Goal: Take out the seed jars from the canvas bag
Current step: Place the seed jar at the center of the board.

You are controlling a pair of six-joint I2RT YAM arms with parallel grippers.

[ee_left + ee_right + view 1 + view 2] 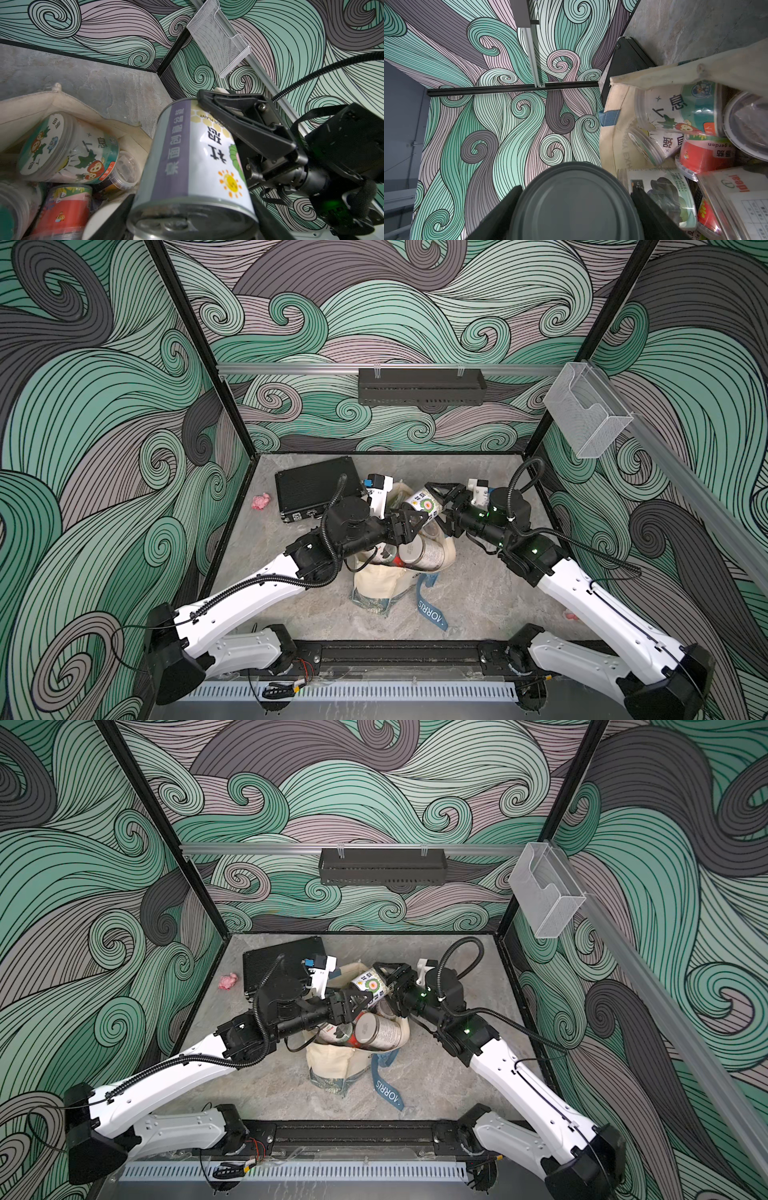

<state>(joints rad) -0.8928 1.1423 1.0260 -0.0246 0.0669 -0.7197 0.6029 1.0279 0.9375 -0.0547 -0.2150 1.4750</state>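
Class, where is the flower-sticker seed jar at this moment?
In both top views the flower-sticker seed jar hangs mid-scene over the mouth of the canvas bag, between the left gripper and the right gripper.

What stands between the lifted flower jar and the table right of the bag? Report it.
Nothing visible. The jar hangs above the bag; the table right of it holds the strap, lying by the bag's front corner, and a small pink thing, partly hidden by the right arm.
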